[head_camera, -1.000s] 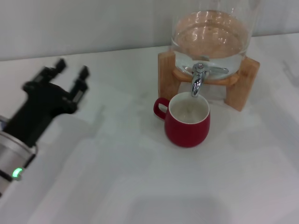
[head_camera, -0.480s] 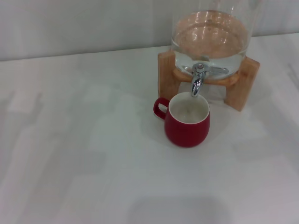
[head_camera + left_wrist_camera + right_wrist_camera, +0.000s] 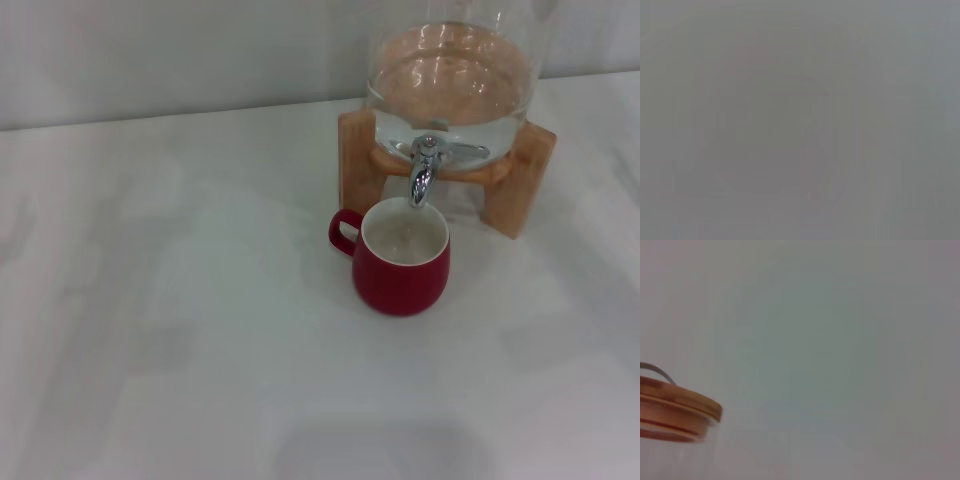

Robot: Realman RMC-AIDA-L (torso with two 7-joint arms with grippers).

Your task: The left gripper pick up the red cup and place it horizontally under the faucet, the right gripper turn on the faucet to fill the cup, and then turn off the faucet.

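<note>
Gone from my head view since a second ago: left gripper, state unknowable. Cup stands upright beneath faucet.

I see the red cup standing upright on the white surface, its white inside showing, loop handle toward my left. The chrome faucet hangs directly over its far rim, spout down, not touching it.
</note>
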